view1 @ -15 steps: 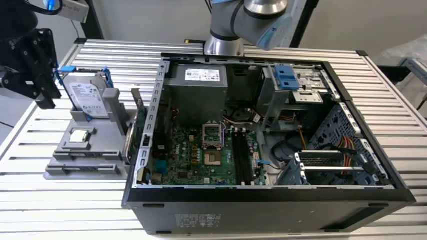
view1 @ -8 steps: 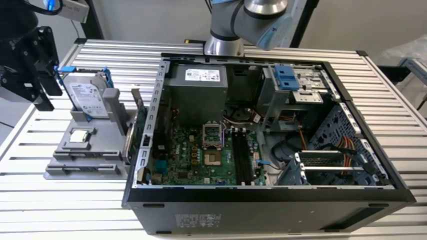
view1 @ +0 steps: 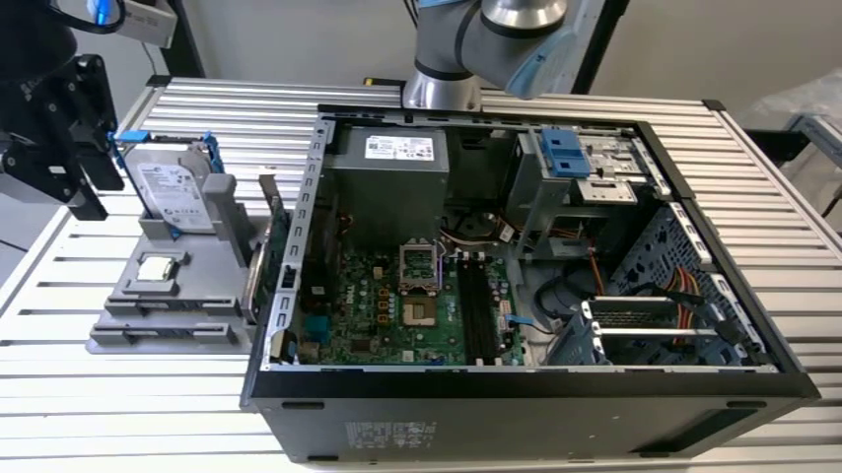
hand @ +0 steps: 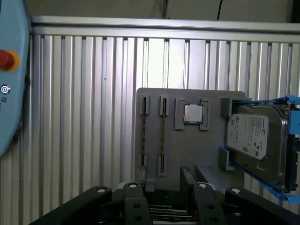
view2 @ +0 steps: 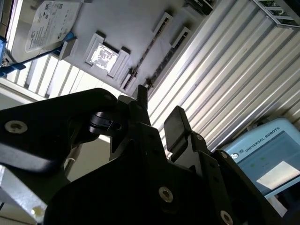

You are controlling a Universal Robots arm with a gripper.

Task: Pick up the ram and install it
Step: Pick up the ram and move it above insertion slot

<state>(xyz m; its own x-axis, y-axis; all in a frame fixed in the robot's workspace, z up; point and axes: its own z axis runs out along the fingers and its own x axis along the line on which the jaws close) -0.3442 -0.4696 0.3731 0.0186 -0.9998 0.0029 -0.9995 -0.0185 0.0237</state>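
Observation:
The ram shows as two thin dark sticks standing on edge in the slots of a grey holder point(hand: 187, 154): one ram stick point(hand: 162, 136) and a second point(hand: 144, 136) beside it. In the second wrist view the same ram sticks point(view2: 146, 56) run along the holder. My gripper point(hand: 164, 185) hangs above the holder's edge nearest the sticks, open, with nothing between its black fingers point(view2: 176, 123). In the exterior view the gripper point(view1: 82, 187) is high at the left, above the holder point(view1: 172, 296). The black motherboard slots point(view1: 474, 307) lie inside the open computer case.
The open computer case point(view1: 283, 246) stands to the exterior view's right of the holder. A hard drive point(view1: 172, 192) in a blue frame and a small square processor chip point(view1: 157, 267) sit on the holder. A light-blue pendant point(hand: 9, 93) lies on the ribbed table point(view1: 132, 414).

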